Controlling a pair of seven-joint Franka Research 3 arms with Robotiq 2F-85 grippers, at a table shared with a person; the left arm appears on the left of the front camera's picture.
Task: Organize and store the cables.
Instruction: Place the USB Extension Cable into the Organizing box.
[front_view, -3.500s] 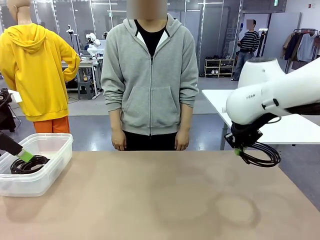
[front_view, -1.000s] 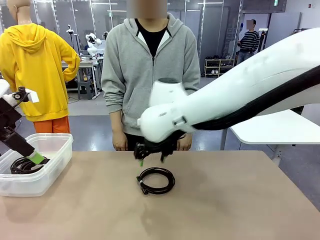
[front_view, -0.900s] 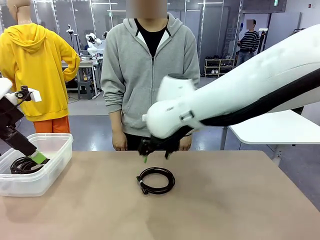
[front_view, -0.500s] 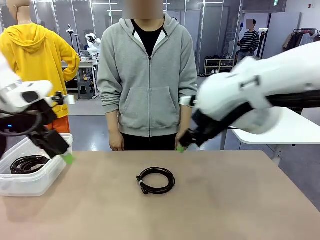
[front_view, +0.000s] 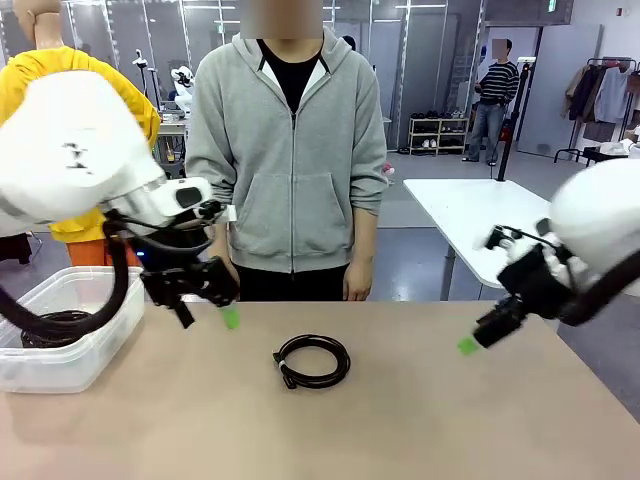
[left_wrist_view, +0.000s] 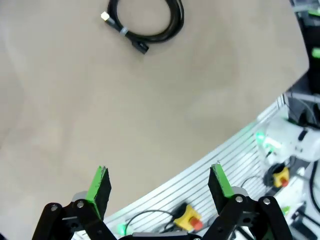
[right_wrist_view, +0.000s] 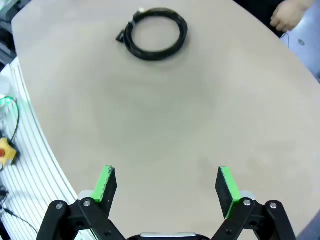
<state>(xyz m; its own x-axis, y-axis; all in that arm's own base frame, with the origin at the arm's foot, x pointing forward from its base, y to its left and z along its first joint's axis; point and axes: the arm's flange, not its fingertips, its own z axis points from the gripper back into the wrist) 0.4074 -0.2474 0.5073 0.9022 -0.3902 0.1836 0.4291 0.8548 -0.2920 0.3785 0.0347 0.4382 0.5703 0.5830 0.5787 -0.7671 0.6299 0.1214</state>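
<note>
A clear plastic bin (front_view: 95, 300) stands at the table's left edge with a black cable coil (front_view: 55, 325) lying inside. The left gripper (left_wrist_view: 159, 185), jaws spread wide and empty, hangs above the tan table (front_view: 420, 420) just right of the bin. A second coiled black cable (front_view: 312, 360) lies at mid-table before a person in a grey hoodie (front_view: 290, 150). The right gripper (right_wrist_view: 167, 184), jaws apart and empty, hovers over the right side. White tables and shelving stand behind.
</note>
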